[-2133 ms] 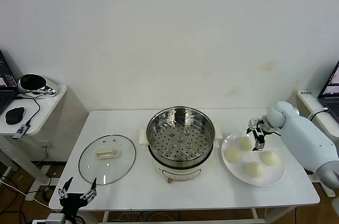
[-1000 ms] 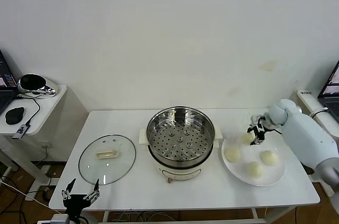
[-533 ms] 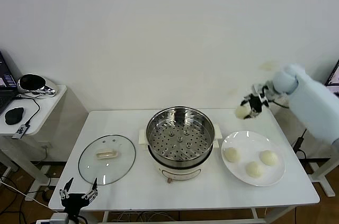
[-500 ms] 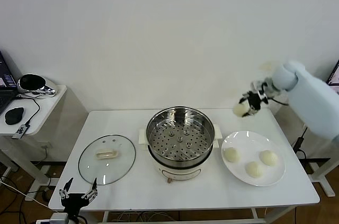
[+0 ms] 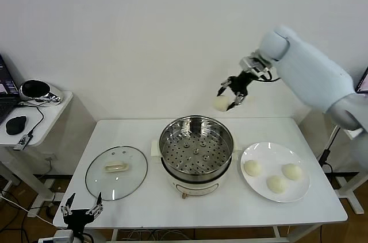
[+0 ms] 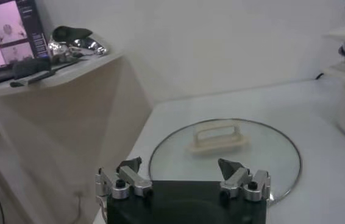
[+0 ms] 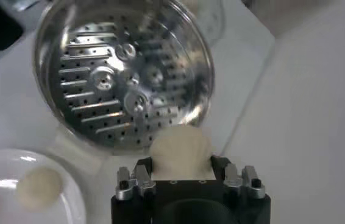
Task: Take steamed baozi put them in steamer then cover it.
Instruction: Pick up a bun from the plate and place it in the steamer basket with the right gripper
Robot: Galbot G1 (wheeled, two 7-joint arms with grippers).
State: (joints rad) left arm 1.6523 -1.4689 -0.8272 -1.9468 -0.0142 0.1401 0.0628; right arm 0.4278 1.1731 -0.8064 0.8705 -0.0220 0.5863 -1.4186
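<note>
One steamed baozi (image 5: 222, 103) has left the white plate (image 5: 275, 189) — where three remain — and now hangs high behind the steamer (image 5: 196, 146), whose perforated tray is bare. Lowering it in looks next. The right gripper (image 5: 234, 93) is part-closed round the bun; the left gripper (image 5: 80, 211) waits wide open near the cover (image 5: 115, 171).

The right gripper (image 7: 181, 164) clamps a pale bun (image 7: 180, 152) between its fingers, above the far rim of the steel steamer (image 7: 124, 73) with its perforated tray. A white plate (image 7: 69, 201) nearby holds three more buns.
</note>
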